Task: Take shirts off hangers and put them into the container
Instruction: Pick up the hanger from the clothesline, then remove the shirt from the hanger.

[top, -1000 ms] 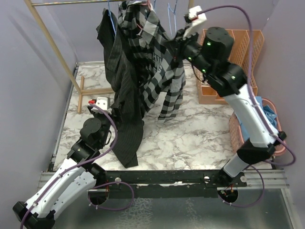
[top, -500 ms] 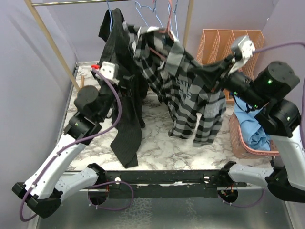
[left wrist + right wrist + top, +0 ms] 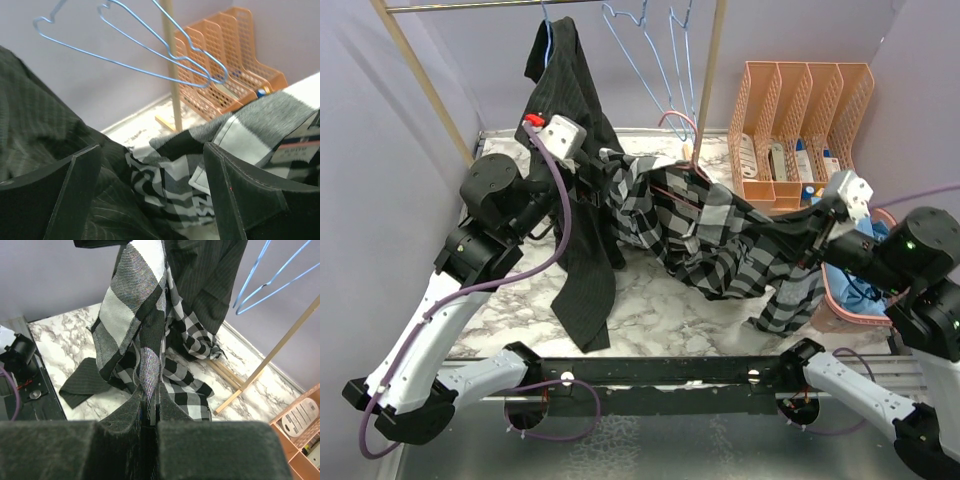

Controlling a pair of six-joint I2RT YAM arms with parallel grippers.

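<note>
Marble tabletop under both arms. Checked shirt is stretched from the right jaws, pinched shut on its cloth, across to the left jaws. Left jaws spread wide, gripping nothing; pinstriped shirt hangs at their left side, checked cloth just ahead. Container just beside the right jaws, blue shirt inside. Blue hangers above and beyond the left jaws.
</note>
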